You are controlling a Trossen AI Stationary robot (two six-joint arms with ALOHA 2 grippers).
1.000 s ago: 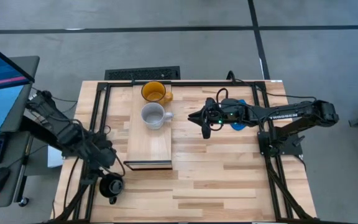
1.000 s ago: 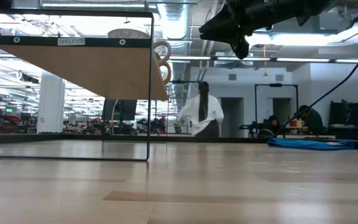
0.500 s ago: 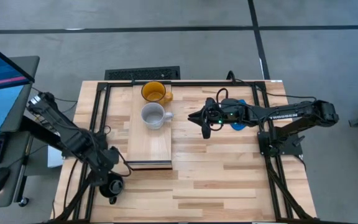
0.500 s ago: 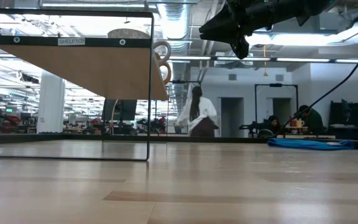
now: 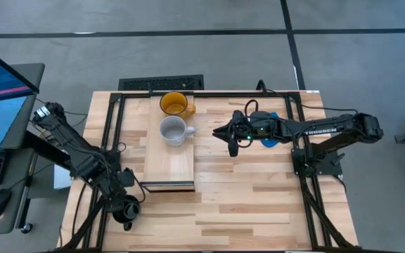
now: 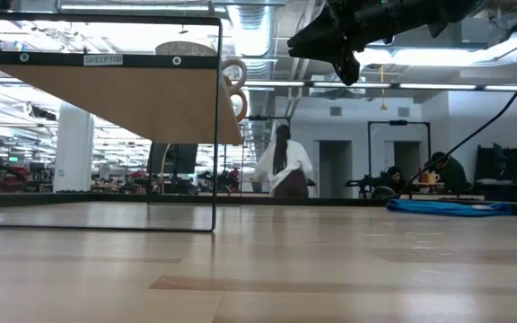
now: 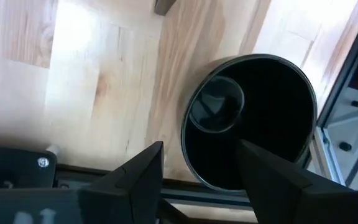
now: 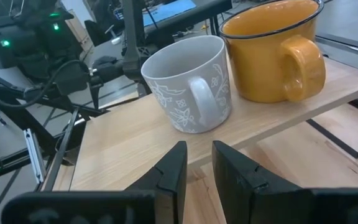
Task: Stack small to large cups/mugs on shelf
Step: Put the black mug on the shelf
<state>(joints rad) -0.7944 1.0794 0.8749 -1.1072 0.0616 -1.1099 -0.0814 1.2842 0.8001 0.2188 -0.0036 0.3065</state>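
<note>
The black mug (image 7: 260,106) stands upright on the planked tabletop near its front left corner (image 5: 129,212), beside the frame rail. My left gripper (image 7: 199,144) hangs open just above it, pointing down, one finger over the mug's hollow and one outside its rim (image 5: 124,199); no touch shows. On the raised pale shelf (image 5: 169,165) stand the yellow mug (image 8: 272,50) at the far end and the white mug (image 8: 188,84) next to it. My right gripper (image 8: 199,144) hovers level to the shelf's right (image 5: 232,143), fingers a little apart, holding nothing.
A black metal frame (image 5: 117,133) carries the shelf and runs along the table's left side. A flat blue object (image 5: 271,140) lies under my right arm. A keyboard (image 5: 162,83) sits beyond the far edge. A person (image 6: 285,166) walks in the room behind.
My left gripper has sunk toward the black mug, moving a little toward the table's near edge and rolling about its own axis; it stays open. The person in the background has walked a few steps.
</note>
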